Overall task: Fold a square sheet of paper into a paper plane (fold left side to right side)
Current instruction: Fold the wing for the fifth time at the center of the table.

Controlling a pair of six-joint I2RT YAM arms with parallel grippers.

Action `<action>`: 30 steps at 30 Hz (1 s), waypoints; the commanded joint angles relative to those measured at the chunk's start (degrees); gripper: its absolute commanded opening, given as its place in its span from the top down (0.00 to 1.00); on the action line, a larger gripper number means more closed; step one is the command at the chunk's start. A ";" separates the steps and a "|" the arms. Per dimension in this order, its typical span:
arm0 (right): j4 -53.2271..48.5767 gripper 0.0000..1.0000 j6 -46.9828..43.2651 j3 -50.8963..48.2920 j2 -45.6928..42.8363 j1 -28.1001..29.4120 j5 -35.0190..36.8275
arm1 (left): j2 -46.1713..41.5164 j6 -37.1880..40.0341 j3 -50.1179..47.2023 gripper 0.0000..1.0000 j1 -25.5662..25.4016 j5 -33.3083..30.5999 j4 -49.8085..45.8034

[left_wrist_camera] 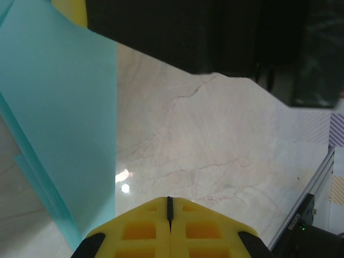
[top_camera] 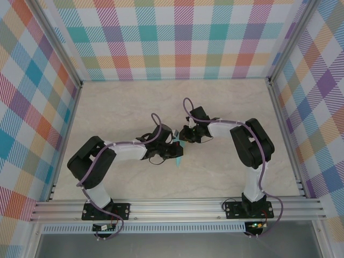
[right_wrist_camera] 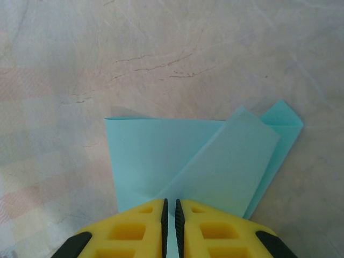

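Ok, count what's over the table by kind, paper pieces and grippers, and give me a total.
Paper, turquoise, folded: 1
Grippers: 2, the left gripper and the right gripper
Total: 3

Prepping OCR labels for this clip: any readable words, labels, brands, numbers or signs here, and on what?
No readable text in any view.
Folded turquoise sheet of paper: plain, no print.
Yellow finger pads: no markings.
Pale marbled table: veining only, no signs.
Small circuit board at the left arm's base: any print too small to read.
Black bracket at the lower right of the left wrist view: faint light marks, too small to read.
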 commanded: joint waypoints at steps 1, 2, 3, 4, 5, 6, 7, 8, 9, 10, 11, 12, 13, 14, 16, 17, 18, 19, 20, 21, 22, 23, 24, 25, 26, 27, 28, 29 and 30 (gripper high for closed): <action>-4.58 0.84 -1.23 -1.64 0.98 0.28 2.39 | 1.81 2.10 1.87 1.00 0.99 1.31 0.38; -4.63 0.84 -1.24 -1.57 0.98 0.39 2.48 | 2.22 2.14 1.98 1.00 1.28 1.56 0.55; -4.81 0.84 -1.32 -1.56 0.98 0.41 2.56 | 2.72 2.20 2.09 1.00 1.45 1.83 0.70; -4.85 0.84 -1.39 -1.56 0.98 0.38 2.65 | 3.29 2.41 2.19 1.00 1.57 2.09 0.64; -4.91 0.84 -1.32 -1.56 0.98 0.39 2.66 | 3.73 2.65 2.49 1.00 1.57 2.14 0.56; -5.02 0.84 -1.44 -1.49 0.98 0.37 2.82 | 4.29 2.93 2.77 1.00 1.57 2.04 0.06; -5.26 0.84 -1.43 -1.47 0.98 0.39 3.00 | 4.82 3.11 2.97 1.00 1.57 1.88 -0.15; -5.29 0.84 -1.53 -1.47 0.98 0.45 3.01 | 5.24 3.21 3.04 1.00 1.72 1.77 -0.15; -5.40 0.84 -1.57 -1.45 0.97 0.45 3.09 | 5.67 3.19 2.89 1.00 1.66 1.68 0.01; -5.49 0.84 -1.60 -1.38 0.98 0.38 3.20 | 6.01 3.06 2.79 1.00 1.66 1.71 0.18; -5.62 0.84 -1.59 -1.38 0.98 0.41 3.32 | 6.39 2.96 2.61 1.00 1.70 1.63 0.27; -5.81 0.84 -1.63 -1.30 1.06 0.37 3.37 | 6.61 2.95 2.32 1.00 1.66 1.46 0.33; -6.03 0.84 -1.60 -1.22 1.15 0.37 3.58 | 6.66 2.95 1.96 1.00 1.66 1.37 0.50; -6.30 0.84 -1.59 -1.08 1.29 0.39 3.69 | 6.64 2.99 1.45 1.00 1.66 1.25 0.59; -7.19 0.84 -1.61 -0.69 1.65 0.37 3.97 | 6.17 3.08 0.50 1.00 1.74 0.79 0.47; -7.72 0.84 -1.60 -0.38 1.90 0.38 4.06 | 5.97 2.96 0.04 1.00 1.83 0.86 0.57; -8.08 0.84 -1.59 -0.16 2.08 0.38 4.22 | 5.76 2.72 -0.51 1.00 1.84 1.04 0.88; -8.35 0.84 -1.61 -0.07 2.21 0.45 4.28 | 5.56 2.37 -1.20 1.00 1.83 1.37 1.43; -8.40 0.84 -1.59 0.02 2.30 0.43 4.26 | 5.41 2.05 -1.82 1.00 1.85 1.56 1.75; -8.52 0.84 -1.68 0.19 2.46 0.37 4.24 | 5.26 1.89 -2.44 1.00 1.86 1.74 2.01; -8.69 0.84 -1.81 0.35 2.53 0.38 4.24 | 4.97 1.69 -3.20 1.00 1.83 1.83 2.26; -8.79 0.84 -1.85 0.46 2.56 0.37 4.24 | 4.73 1.42 -3.89 1.00 1.87 1.85 2.50; -8.75 0.84 -1.81 0.55 2.56 0.33 4.15 | 4.29 1.02 -4.86 1.00 1.85 1.99 2.93; -8.79 0.84 -1.85 0.55 2.65 0.28 4.15 | 3.87 0.56 -5.93 1.00 1.82 2.34 3.66; -8.78 0.84 -1.85 0.64 2.63 0.20 4.07 | 3.52 -0.09 -6.96 1.00 1.77 2.67 4.59; -8.74 0.84 -1.85 0.77 2.81 0.20 3.90 | 3.14 -0.74 -8.02 1.00 1.70 3.18 5.62; -8.64 0.84 -1.77 0.90 2.91 0.11 3.72 | 2.69 -1.20 -9.05 1.00 1.53 3.63 6.43; -8.78 0.84 -1.85 0.96 3.07 0.10 3.64 | 2.33 -1.41 -9.68 1.00 1.33 3.86 6.61; -8.74 0.84 -1.89 1.14 3.16 0.04 3.62 | 1.91 -1.45 -10.34 1.00 1.07 3.96 6.57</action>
